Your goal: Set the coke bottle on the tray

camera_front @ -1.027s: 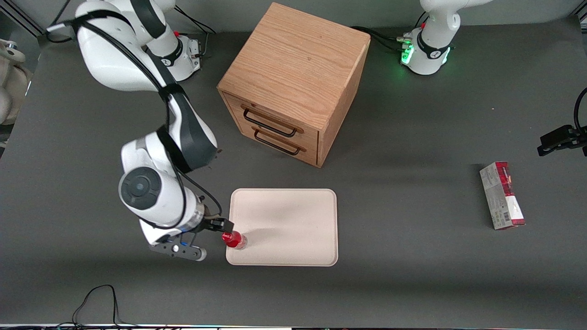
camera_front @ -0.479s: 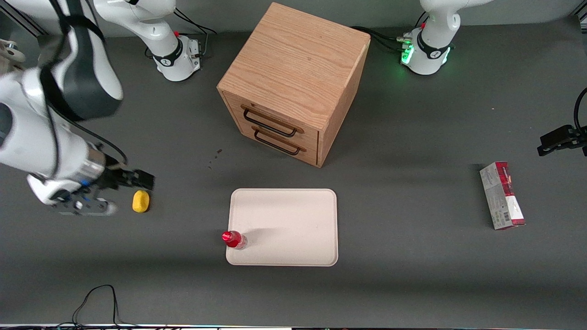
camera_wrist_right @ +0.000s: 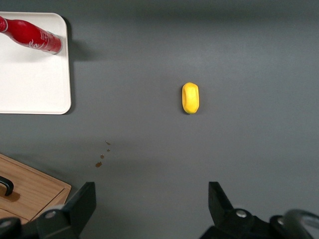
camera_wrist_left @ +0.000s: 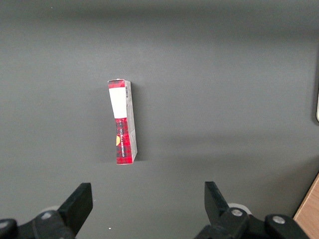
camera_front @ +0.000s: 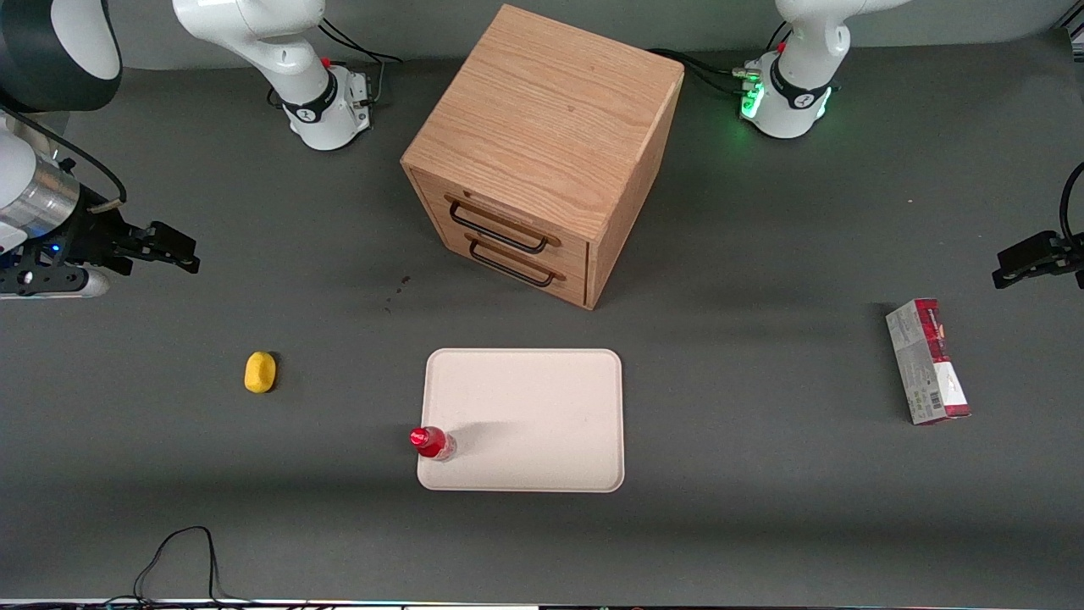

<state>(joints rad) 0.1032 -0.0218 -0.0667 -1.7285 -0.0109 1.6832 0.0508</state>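
Observation:
The coke bottle stands upright on the cream tray, at the tray's corner nearest the front camera on the working arm's side. Both also show in the right wrist view, the bottle on the tray. My gripper is open and empty, raised high at the working arm's end of the table, well away from the tray. Its two fingers stand wide apart over bare table.
A wooden two-drawer cabinet stands farther from the front camera than the tray. A small yellow object lies on the table beside the tray, toward the working arm's end. A red-and-grey carton lies toward the parked arm's end.
My gripper has let go of the bottle and drawn back from the tray toward the working arm's end, rising. The bottle stays standing on the tray. The yellow object has come into view.

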